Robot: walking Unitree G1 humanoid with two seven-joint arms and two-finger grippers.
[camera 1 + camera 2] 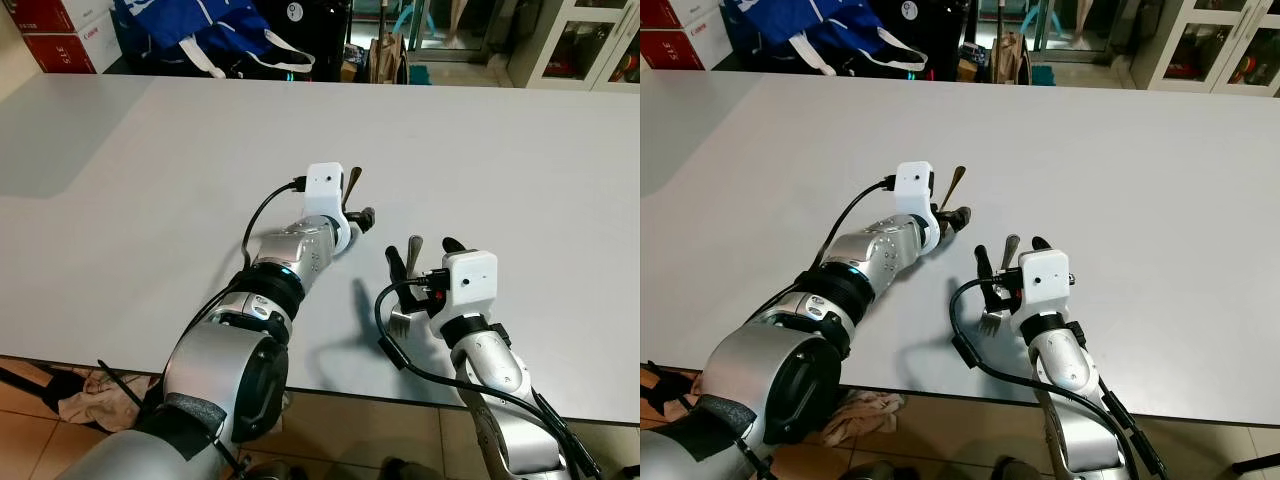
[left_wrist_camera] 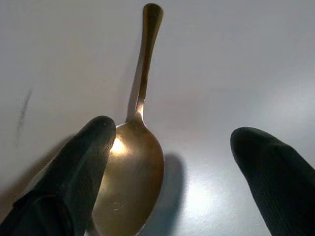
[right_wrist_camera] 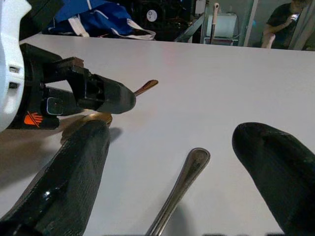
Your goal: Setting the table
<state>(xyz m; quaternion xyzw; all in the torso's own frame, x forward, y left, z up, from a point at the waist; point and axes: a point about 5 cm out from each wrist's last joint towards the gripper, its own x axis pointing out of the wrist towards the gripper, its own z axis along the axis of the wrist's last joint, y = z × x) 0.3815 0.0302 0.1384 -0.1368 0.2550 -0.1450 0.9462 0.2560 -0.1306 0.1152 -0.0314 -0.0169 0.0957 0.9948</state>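
Left gripper (image 2: 170, 162) spread over the spoon (image 2: 129, 182), right gripper (image 3: 182, 172) spread around the fork (image 3: 179, 189), both seemingly laid on the surface (image 1: 150, 180) as settings.

Glossy metal spoon (image 2: 132, 172) and fork (image 3: 179, 189) — smooth matt white table (image 1: 150, 180).

I see a plain pale grey-white worktop (image 1: 180, 170), no pattern. Spoon (image 2: 130, 182) is gold/brass w/ a bright glint. Fork (image 3: 179, 189) is silver-grey. Both tools have black fingers; left tool (image 2: 167, 167), right tool (image 3: 182, 177). Arms silver w/ white camera housings. Blue bag w/ white straps (image 1: 210, 30) behind; red boxes (image 1: 60, 30) at corner.
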